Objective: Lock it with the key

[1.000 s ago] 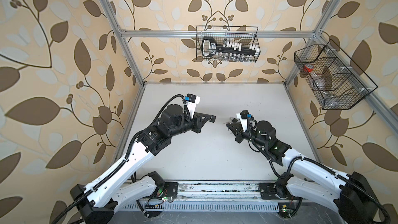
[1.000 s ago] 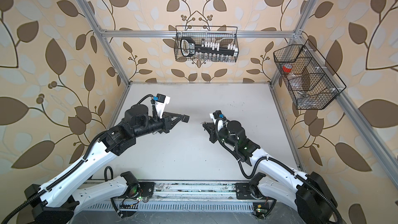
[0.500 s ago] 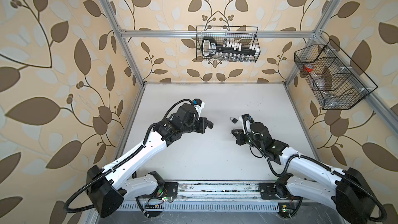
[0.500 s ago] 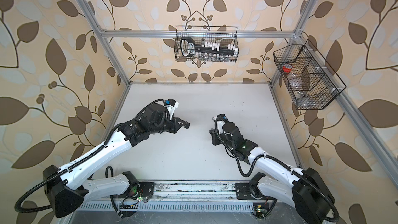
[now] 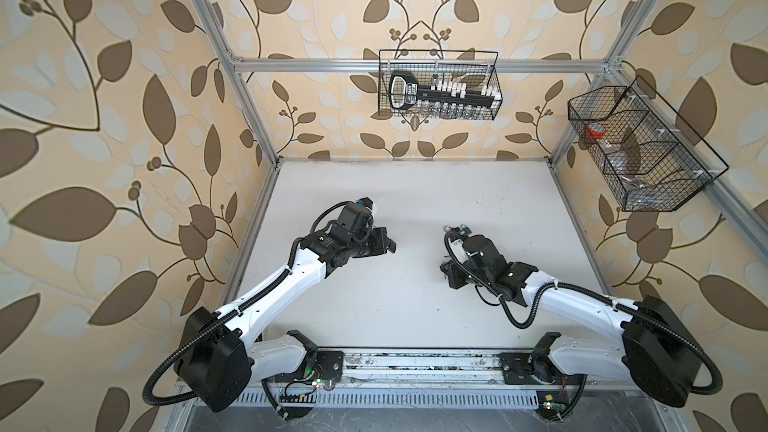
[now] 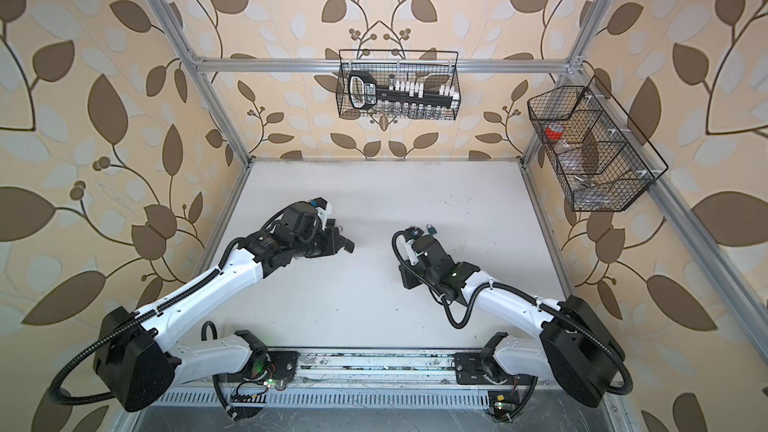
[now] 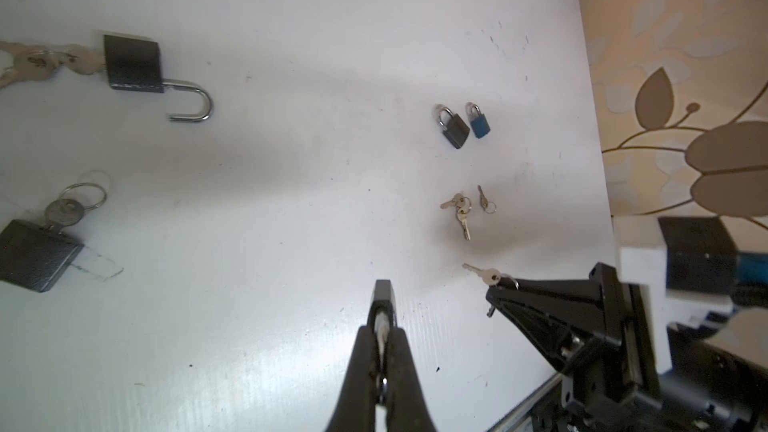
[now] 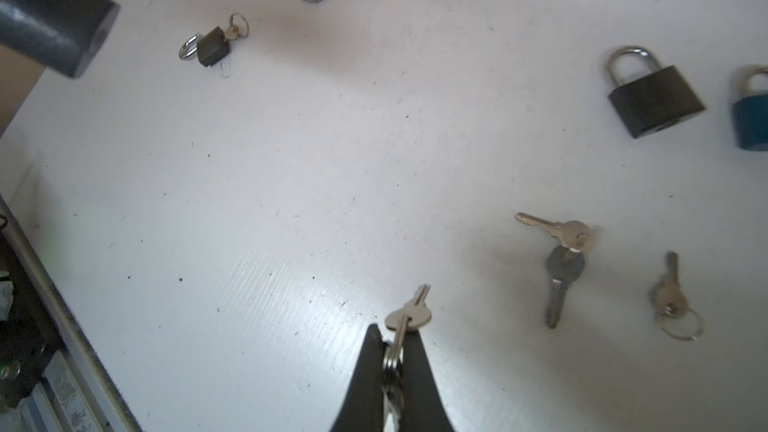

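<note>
My left gripper (image 7: 381,330) is shut on a small dark lock (image 7: 383,295), seen edge-on. The lock's body sticks out beyond the fingertips above the white table (image 7: 270,201). My right gripper (image 8: 397,332) is shut on a key ring, and its silver key (image 8: 411,311) points forward past the tips. The left wrist view shows that key (image 7: 484,274) and the right gripper (image 7: 498,286) to one side of the held lock, a gap between them. In both top views the left gripper (image 5: 390,247) and the right gripper (image 6: 405,280) hang low over mid-table, apart.
On the table lie a shut dark padlock (image 8: 654,101) beside a blue one (image 8: 752,118), a pair of keys (image 8: 565,251) and a ringed key (image 8: 671,301). Farther off lie an open padlock with keys (image 7: 133,64) and another padlock with a key in it (image 7: 37,255). Wire baskets (image 5: 436,85) hang on the walls.
The two grippers have drawn apart. The left pulled back to the left and tipped down; the right swung toward the table's front. Both stayed shut.
</note>
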`<state>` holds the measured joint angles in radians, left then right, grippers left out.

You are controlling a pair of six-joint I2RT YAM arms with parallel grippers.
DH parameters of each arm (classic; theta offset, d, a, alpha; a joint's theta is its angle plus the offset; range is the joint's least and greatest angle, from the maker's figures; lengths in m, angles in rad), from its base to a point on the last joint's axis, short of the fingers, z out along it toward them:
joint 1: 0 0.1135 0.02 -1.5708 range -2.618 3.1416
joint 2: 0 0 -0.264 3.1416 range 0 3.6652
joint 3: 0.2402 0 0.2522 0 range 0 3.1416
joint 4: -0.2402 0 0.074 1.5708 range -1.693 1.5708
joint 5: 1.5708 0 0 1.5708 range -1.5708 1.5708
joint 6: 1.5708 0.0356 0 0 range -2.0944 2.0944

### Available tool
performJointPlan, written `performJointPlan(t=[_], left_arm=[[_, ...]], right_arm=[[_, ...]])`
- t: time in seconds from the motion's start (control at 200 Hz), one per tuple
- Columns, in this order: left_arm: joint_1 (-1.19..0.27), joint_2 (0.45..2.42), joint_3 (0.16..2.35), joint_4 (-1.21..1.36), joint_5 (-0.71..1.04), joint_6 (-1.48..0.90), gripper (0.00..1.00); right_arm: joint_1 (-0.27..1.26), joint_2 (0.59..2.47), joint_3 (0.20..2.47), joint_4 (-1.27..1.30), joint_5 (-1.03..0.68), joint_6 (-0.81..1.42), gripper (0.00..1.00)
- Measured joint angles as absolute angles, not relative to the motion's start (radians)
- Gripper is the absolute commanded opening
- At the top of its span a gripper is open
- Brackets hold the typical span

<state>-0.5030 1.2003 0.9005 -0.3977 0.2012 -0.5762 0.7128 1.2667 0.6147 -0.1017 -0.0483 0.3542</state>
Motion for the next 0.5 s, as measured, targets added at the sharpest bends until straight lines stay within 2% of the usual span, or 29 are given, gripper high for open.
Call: performJointPlan(t=[0.175,0.5], left_arm=[[-0.437,1.168,0.885,-0.400,0.201,-0.584,0.00],[-0.423,1.085,0.881,-0.421,0.168,-0.584,0.00]], right_arm=[[0.753,1.339,0.670,-0.121,-0.045,0.346,0.00],[0.761,1.498,0.800,-0.200,-0.077,0.331,0.00]])
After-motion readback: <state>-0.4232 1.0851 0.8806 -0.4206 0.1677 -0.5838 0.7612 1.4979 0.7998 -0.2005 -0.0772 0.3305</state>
